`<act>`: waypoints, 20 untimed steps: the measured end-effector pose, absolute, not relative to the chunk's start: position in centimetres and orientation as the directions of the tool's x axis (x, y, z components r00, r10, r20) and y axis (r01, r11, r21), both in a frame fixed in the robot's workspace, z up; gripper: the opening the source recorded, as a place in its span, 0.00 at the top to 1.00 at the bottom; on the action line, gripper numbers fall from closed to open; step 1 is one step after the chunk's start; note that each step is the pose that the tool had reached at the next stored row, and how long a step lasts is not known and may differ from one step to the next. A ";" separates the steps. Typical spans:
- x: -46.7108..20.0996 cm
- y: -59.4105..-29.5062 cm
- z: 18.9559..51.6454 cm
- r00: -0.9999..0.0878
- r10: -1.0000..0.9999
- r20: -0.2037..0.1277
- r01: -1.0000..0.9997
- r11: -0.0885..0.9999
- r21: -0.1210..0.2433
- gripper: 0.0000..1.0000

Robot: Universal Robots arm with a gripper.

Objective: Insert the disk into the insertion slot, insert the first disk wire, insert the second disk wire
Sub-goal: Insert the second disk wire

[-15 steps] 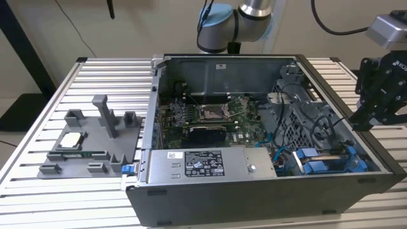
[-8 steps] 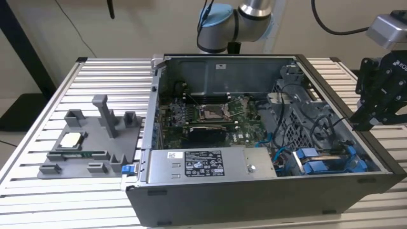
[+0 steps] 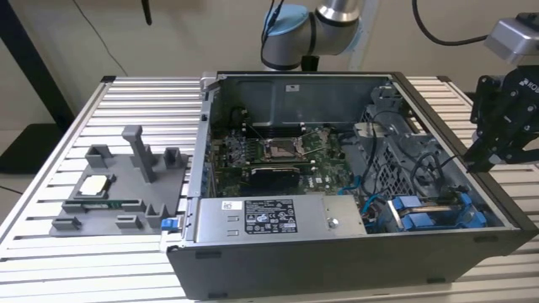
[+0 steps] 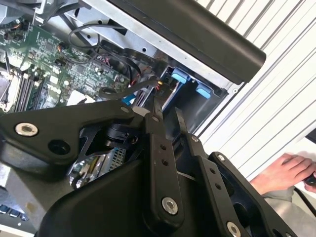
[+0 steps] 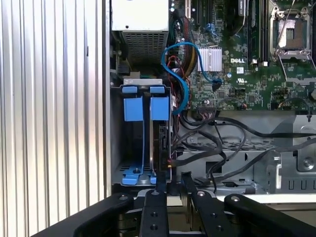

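Observation:
The open computer case lies on the slatted table. The disk's blue carrier stands in the drive bay at the case's corner, beside a second blue carrier. I cannot make out the disk's grey body. A blue cable and black wires lie loose beside the bay. My gripper hangs outside the case, above its wall on the exterior view's right. In both wrist views its fingers stand close together with a narrow gap and nothing between them.
A grey labelled power-supply box fills the case's front. The motherboard lies behind it. A grey fixture tray with small parts sits on the exterior view's left. A person's hand rests past the table's edge.

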State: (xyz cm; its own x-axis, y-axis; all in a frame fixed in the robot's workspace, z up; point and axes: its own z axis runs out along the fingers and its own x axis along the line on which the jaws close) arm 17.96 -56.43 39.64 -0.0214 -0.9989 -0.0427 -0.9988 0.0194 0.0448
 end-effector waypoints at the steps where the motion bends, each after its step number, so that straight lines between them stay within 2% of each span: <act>1: 18.0 -56.3 39.6 -0.021 -0.999 -0.043 -0.999 0.019 0.045 0.73; 20: 20.6 -55.9 37.8 -0.022 -0.997 -0.073 -0.999 0.019 0.046 0.73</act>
